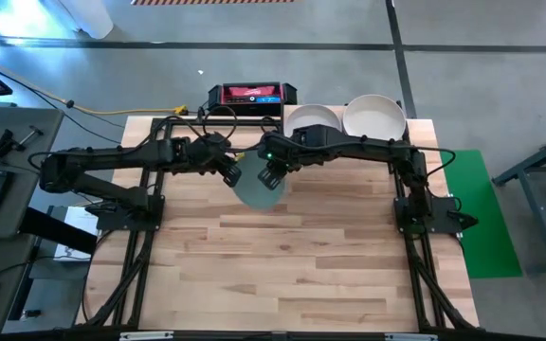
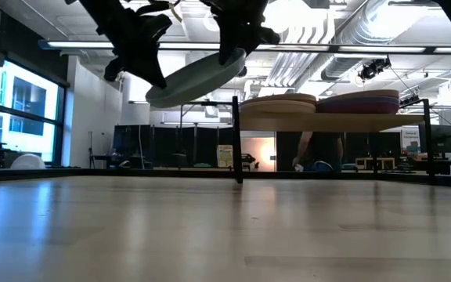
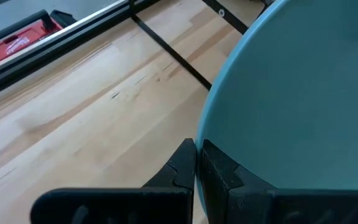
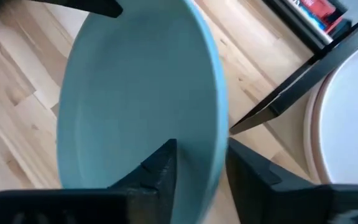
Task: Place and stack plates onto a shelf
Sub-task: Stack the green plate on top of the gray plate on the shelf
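I observe the bare light-wood plank desk (image 2: 210, 227) in the foreground of the low view, with nothing resting on its near part.

Above the desk's middle, I hold a round shallow matte teal-green plate (image 1: 259, 189) in the air, tilted, with one edge lower than the other. The left gripper (image 3: 197, 163) is on the plate's rim on the left arm's side; its two dark fingers (image 3: 180, 168) are pressed nearly together with the rim pinched between them. The right gripper (image 4: 197, 165) is on the opposite rim; its fingers (image 4: 160, 168) stand either side of the plate's edge, not yet closed on it. In the high view both grippers meet over the plate, the left gripper (image 1: 227, 169) just beside the right gripper (image 1: 273, 172).

Behind the plate stands the small raised light-wood shelf on black metal posts (image 2: 335, 121). It is at the far edge of the desk, toward the right arm's side. It carries two stacks side by side: each topped by a white plate (image 1: 374, 116). From the low view I see tan and purple plate edges in those stacks.

Beyond the desk's far edge lies a black and red box (image 1: 251, 94). A person (image 2: 319, 153) stands in the room behind.
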